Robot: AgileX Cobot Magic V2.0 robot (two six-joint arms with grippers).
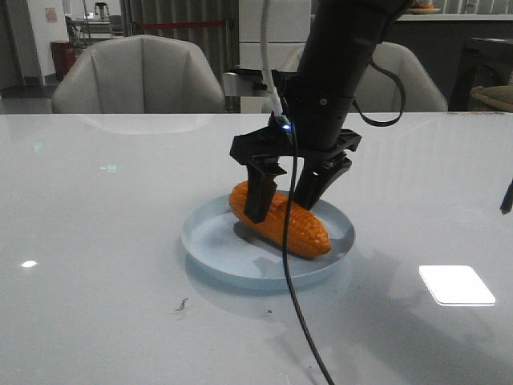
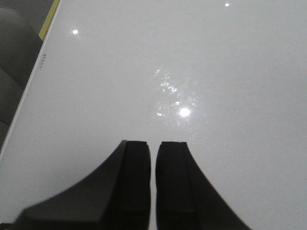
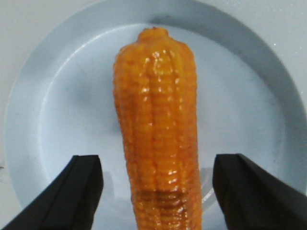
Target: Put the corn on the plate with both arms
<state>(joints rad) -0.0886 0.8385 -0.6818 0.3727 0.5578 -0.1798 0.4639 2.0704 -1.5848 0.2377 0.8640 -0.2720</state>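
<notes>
The orange-yellow corn (image 1: pixel 280 220) lies on its side in the pale blue plate (image 1: pixel 210 241) at mid table. My right gripper (image 1: pixel 280 210) reaches down over it, open, with one finger on each side of the cob and a gap to each. In the right wrist view the corn (image 3: pixel 156 96) runs lengthwise between the spread fingers of the gripper (image 3: pixel 158 160), resting on the plate (image 3: pixel 62 96). My left gripper (image 2: pixel 153 143) is slightly open and empty over bare white table, and it does not show in the front view.
A black cable (image 1: pixel 295 289) hangs from the right arm down in front of the plate. Grey chairs (image 1: pixel 140 76) stand behind the table's far edge. The table edge (image 2: pixel 29 86) shows in the left wrist view. A dark object (image 1: pixel 506 196) is at the right border.
</notes>
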